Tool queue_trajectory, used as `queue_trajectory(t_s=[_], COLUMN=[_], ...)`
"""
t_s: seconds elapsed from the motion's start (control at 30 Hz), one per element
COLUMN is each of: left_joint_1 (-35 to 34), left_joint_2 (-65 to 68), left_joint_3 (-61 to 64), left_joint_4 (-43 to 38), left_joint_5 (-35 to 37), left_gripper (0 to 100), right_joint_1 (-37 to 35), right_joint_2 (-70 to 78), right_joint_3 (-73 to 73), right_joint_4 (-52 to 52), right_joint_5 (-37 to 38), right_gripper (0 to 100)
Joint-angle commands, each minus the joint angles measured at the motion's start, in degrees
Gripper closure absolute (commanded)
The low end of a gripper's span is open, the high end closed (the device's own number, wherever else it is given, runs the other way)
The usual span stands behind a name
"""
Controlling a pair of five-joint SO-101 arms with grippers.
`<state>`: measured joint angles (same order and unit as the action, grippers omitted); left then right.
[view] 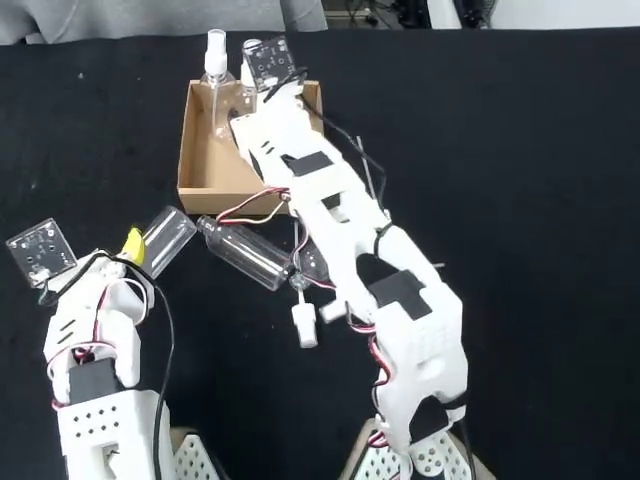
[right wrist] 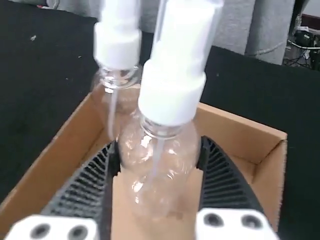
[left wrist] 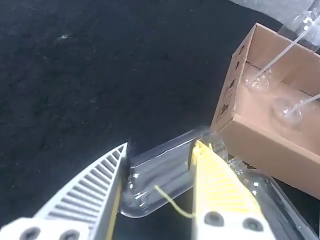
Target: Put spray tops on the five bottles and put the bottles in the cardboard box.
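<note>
Fingers of my right gripper [right wrist: 157, 150] were clamped on a clear spray-topped bottle [right wrist: 155, 170], upright in the cardboard box [view: 205, 165] at the high view's upper left, beside a second capped bottle [right wrist: 116, 45]. My left gripper [left wrist: 161, 150] was part open above a clear topless bottle [left wrist: 160, 172] lying on the black table [view: 520, 150], lower left.

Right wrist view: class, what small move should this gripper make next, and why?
Probably keep the right gripper closed and shift left toward the other capped bottle, then open: its spray-topped bottle stands upright inside the cardboard box, beside another capped bottle, and appears to rest on the box floor.
</note>
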<state>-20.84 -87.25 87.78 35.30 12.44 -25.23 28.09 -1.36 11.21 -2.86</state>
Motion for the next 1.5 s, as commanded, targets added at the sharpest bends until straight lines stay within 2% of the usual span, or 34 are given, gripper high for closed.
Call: queue_trajectory(t_s=[0.0, 0.5, 0.77, 0.93, 1.47], left_joint_1=[-0.7, -0.7, -0.7, -0.7, -0.7], left_joint_2=[-0.6, -0.6, -0.6, -0.6, -0.6], left_joint_3=[-0.8, -0.8, -0.8, -0.8, -0.8], left_joint_4=[-1.0, -1.0, -1.0, -1.0, -1.0], left_joint_5=[-0.4, -0.4, -0.4, -0.4, -0.4], left_gripper=[81, 81, 81, 81, 81], right_joint_1=[-2.1, -6.2, -6.3, -6.9, -6.9], right_joint_2=[-1.5, -1.3, 3.4, 3.6, 3.6], right_joint_3=[-1.2, -0.4, 0.7, 0.8, 0.9], right_joint_4=[-2.0, -2.5, -10.6, -10.6, -10.6], right_joint_5=[-0.1, -0.1, 0.3, 4.2, 4.3], right_gripper=[88.1, 88.1, 88.1, 88.0, 87.7])
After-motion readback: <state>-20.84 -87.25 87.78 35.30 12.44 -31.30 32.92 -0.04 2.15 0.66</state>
